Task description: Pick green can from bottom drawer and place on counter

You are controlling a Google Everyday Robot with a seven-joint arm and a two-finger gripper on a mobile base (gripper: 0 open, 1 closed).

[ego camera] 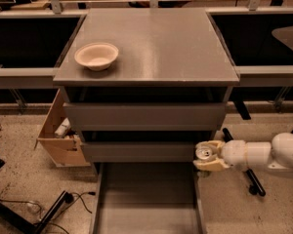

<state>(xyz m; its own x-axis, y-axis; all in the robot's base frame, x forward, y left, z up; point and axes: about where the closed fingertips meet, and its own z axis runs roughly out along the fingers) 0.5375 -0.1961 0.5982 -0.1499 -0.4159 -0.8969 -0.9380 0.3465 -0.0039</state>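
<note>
The green can shows its silver top and sits between the cream fingers of my gripper, which is shut on it. The gripper holds the can in the air above the right rim of the open bottom drawer, level with the front of the middle drawer. My white arm reaches in from the right. The drawer's flat grey floor is bare. The counter is the broad grey cabinet top above, well higher than the can.
A cream bowl stands on the counter's left side. Two upper drawers are closed. An open cardboard box sits on the floor at the left. Cables lie at the lower left. Black chair legs are on the right.
</note>
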